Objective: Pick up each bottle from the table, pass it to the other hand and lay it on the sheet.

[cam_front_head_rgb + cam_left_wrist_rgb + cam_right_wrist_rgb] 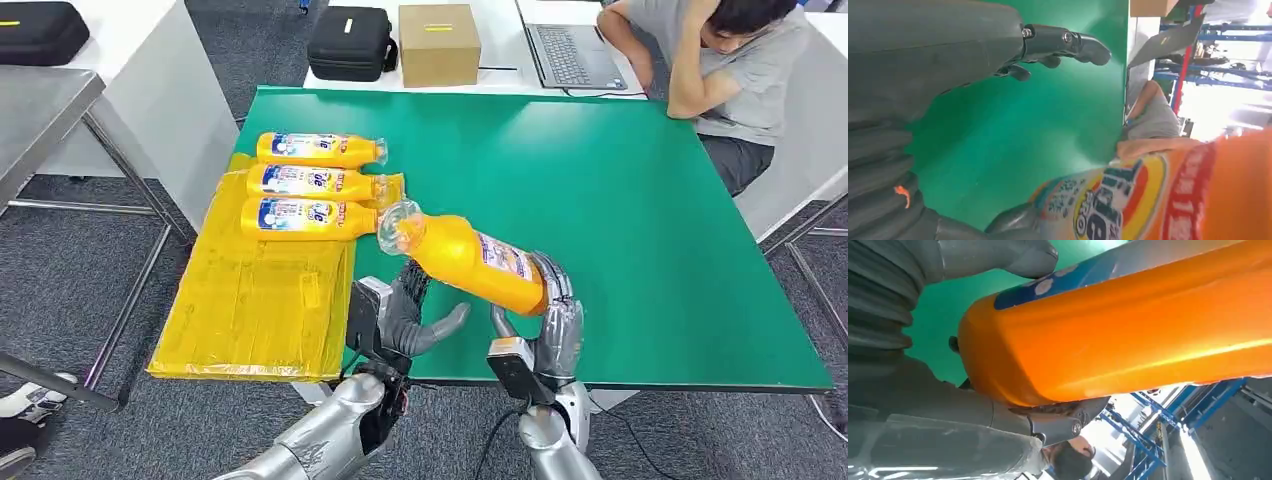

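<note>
Right hand (553, 315) grips the base end of an orange bottle (465, 258), holding it clear above the green counter (620, 200), tilted with its clear cap pointing up and away toward the yellow sheet (255, 300). In the right wrist view I see the bottle's orange body (1128, 335) pressed against the palm, with the thumb (998, 257) over its labelled side and a dark finger under its base. Left hand (405, 320) sits just beside and below the bottle's middle, released, fingers spread and thumb extended toward the right hand; I cannot confirm from the head view whether it touches the bottle. The left wrist view shows the fingers (1068, 42) apart over the green surface and the bottle's label (1128, 200) close against the palm side. Three further orange bottles (310, 183) lie on their sides in a row at the far end of the sheet, caps pointing toward the counter's middle. The sheet overhangs the counter's left edge. A person (730, 60) sits at the far right corner, leaning on an arm near a laptop (570, 50). A cardboard box (438, 45) and a black case (350, 42) stand on the white table beyond.
</note>
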Controlling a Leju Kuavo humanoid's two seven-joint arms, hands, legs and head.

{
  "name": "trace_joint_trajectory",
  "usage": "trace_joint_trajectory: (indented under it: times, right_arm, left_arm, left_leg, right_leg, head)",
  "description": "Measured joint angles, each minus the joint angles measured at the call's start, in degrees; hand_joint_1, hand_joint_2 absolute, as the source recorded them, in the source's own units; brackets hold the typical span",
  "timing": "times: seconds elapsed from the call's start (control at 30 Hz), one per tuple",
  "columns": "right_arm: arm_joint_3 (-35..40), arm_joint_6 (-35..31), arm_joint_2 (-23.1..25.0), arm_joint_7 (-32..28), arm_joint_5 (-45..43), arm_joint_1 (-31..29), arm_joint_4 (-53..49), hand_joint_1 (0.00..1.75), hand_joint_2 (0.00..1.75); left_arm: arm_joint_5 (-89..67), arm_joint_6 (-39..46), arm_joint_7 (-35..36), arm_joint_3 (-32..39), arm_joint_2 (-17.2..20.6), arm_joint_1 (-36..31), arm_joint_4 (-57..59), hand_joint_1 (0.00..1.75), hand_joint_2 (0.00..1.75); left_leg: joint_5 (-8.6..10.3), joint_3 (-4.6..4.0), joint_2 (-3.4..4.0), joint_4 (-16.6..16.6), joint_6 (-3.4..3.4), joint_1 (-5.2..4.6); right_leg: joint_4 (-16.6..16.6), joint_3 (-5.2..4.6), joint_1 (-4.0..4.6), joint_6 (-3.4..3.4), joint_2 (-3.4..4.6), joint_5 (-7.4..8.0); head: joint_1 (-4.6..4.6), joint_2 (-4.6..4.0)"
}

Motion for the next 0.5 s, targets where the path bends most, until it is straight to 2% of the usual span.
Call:
trace_joint_trajectory:
  times: [0.2,0.23,0.33,0.37,0.5]
  right_arm:
    - [-1.3,0.0,-0.1,0.0,1.2,-0.4,0.4,1.75,1.75]
    - [-1.6,0.0,-0.1,0.0,1.2,-0.3,0.4,1.75,1.75]
    - [-2.6,0.0,-0.2,0.0,1.2,-0.4,0.4,1.75,1.75]
    - [-2.9,0.0,-0.2,0.0,1.3,-0.3,0.4,1.75,1.75]
    - [-3.9,0.0,-0.1,0.0,1.9,-0.3,0.4,1.75,1.75]
  left_arm:
    - [-3.2,-3.6,1.3,-1.0,0.0,1.7,-1.7,0.0,1.75]
    - [-3.5,-3.9,1.4,-1.1,0.0,1.9,-2.0,0.0,0.0]
    - [-4.3,-4.1,1.5,-1.8,0.0,2.4,-2.9,0.0,0.0]
    - [-4.4,-4.1,1.5,-1.8,0.0,2.4,-3.0,0.0,1.75]
    - [-5.4,-4.8,2.0,-1.9,0.1,2.5,-4.0,0.0,1.75]
  left_leg:
    - [0.0,0.0,0.0,0.0,0.0,-0.01]
    - [0.0,-0.01,0.0,0.0,0.0,-0.01]
    - [0.0,-0.01,0.0,0.0,0.0,-0.01]
    - [0.0,-0.01,0.0,0.0,0.0,-0.01]
    - [0.0,-0.01,0.0,0.0,0.0,0.0]
  right_leg:
    - [0.0,-0.01,0.0,0.0,0.0,0.0]
    - [0.0,-0.01,0.0,0.0,0.0,0.0]
    - [0.0,-0.01,0.0,0.0,0.01,0.0]
    - [0.0,-0.01,0.0,0.0,0.01,0.0]
    - [0.0,-0.01,0.0,0.0,0.0,0.0]
  head:
    - [-0.02,0.02]
    - [0.0,0.02]
    - [0.02,0.02]
    - [-0.02,0.02]
    - [0.0,0.02]
